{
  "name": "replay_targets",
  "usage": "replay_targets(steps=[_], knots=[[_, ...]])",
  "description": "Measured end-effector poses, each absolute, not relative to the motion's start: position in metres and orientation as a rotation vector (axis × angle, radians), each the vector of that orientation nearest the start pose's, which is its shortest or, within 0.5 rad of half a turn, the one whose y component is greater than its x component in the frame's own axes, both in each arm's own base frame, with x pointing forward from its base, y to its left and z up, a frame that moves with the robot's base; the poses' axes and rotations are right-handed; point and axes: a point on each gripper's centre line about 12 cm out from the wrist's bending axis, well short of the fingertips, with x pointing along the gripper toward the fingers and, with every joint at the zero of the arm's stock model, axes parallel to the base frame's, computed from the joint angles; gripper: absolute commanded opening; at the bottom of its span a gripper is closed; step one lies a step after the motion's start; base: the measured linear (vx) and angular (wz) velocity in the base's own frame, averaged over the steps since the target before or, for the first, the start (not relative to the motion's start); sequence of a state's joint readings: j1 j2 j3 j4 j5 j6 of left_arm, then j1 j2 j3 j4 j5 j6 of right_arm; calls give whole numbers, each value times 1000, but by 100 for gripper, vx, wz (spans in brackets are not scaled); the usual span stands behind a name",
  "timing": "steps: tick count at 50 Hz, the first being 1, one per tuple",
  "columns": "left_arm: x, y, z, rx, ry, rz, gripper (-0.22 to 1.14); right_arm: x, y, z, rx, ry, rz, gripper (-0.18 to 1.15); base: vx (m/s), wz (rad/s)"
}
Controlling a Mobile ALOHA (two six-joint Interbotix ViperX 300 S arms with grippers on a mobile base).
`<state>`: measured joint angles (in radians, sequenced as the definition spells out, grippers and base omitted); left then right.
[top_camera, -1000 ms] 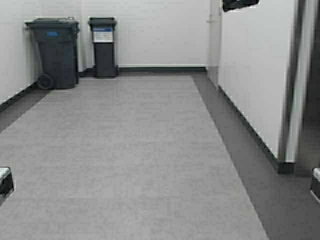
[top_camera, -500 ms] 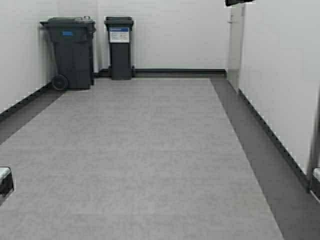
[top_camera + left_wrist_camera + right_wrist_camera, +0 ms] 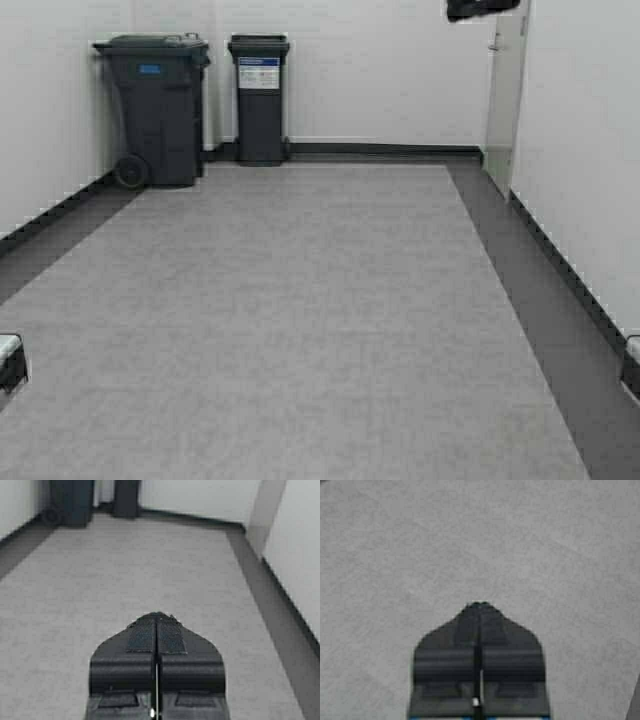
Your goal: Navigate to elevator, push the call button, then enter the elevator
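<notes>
Open grey carpet floor [image 3: 300,320] ahead of the left pincer [image 3: 157,617]; far beyond it two dark plastic wheeled bins [image 3: 158,108] against the white wall [image 3: 380,70], another white wall [image 3: 590,150] off its right.

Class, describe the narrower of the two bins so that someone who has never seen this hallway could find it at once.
Look to the white far wall at the end of the grey carpet. Two dark bins stand near its left corner; the narrow bin is the right-hand one. Unlike the wide wheeled bin beside it, it is slim and carries a white and blue label on its front.
</notes>
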<state>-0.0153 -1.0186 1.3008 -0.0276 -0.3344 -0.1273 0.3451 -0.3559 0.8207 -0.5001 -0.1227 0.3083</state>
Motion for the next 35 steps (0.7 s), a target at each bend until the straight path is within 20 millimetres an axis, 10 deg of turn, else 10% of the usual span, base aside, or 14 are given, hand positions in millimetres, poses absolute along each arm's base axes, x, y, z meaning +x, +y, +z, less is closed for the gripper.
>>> replay_targets(steps=[35], knots=[[186,-2,256,-158,-36,-10,3,313,123,244,-218,318,452,5,54,-22]])
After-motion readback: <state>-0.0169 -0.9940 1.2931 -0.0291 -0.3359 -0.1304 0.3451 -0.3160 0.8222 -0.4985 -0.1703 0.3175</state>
